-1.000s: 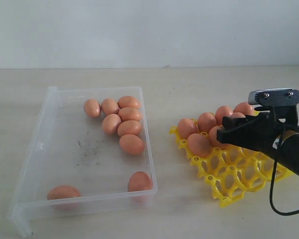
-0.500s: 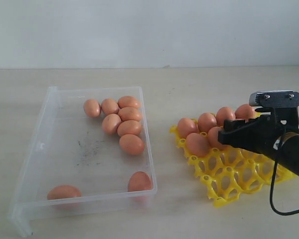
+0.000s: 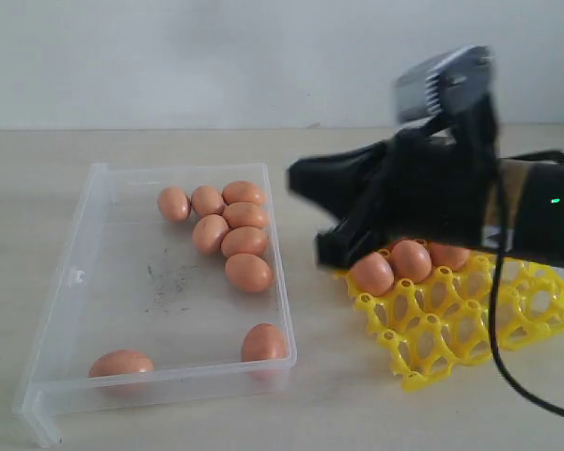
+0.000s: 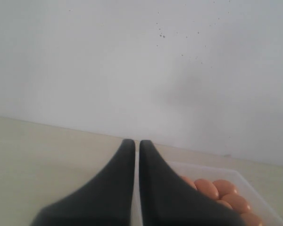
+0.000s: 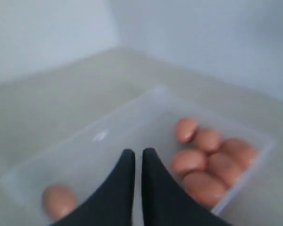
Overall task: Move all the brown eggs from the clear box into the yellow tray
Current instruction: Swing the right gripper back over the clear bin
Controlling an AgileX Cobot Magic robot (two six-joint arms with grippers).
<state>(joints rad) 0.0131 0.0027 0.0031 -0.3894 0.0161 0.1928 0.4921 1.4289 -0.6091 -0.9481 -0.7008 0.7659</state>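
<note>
The clear box sits at the 9 o'clock side of the table, its long axis running 12 to 6. Its low walls are all in sight and its 9 o'clock half is bare floor but for one egg and dark scuffs. Nine brown eggs lie on their sides inside. Seven of them crowd the 1 o'clock corner against the wall, most with long axes near 9 to 3 and one tilted 1 to 7. One egg rests at the 5 o'clock corner touching the near wall, and one at 7 o'clock lies 9 to 3. A narrow strip of tabletop parts the box from the yellow tray at 3 o'clock. Three eggs show in the tray's far cups, the near cups are unfilled, and the arm hides the rest. The right pincer has its fingers drawn together with only a thin slit between them and holds nothing. In the exterior view it is a blur above that strip, pointing toward 9 o'clock at the box's cluster. A black cable hangs from the arm across the tray, and a small green lamp glows on the arm. The left pincer is likewise closed and empty, aimed at the pale wall, with the box's eggs beside it.
</note>
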